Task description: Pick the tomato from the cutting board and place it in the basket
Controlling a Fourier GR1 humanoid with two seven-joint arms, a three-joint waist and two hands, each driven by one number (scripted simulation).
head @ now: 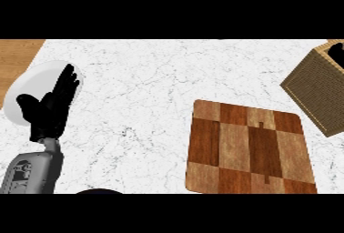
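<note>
So the left hand point(48, 109) is parked over at the left side, fingers point(67, 82) straight and pointing up and away, close together, thumb sticking out to the side, not holding anything. Its grey forearm point(30, 170) comes up from the lower left corner. The hand sits in front of a white plate point(33, 79), covering a good chunk of it, so I can't tell if anything's on the covered part; the bit I can see is bare. The right hand shows only in part, at the right edge, in the basket's opening. The tomato I can't spot at all, not on the cutting board point(249, 148) and not anywhere else on the white marble surface point(148, 82). The board is a checkered wood one, light and dark patches, lying flat toward the lower right, tilted a bit, nothing on top of it. The wicker basket point(316, 91) is at the right edge, just up and right of the board, and it's cut off by the frame, so I only get its woven wall and a sliver of the opening up top; what else is inside I can't make out. There's a strip of wooden top point(17, 54) in the upper left corner, and something dark and rounded point(97, 191) peeking in at the bottom edge, too cut off to name.
</note>
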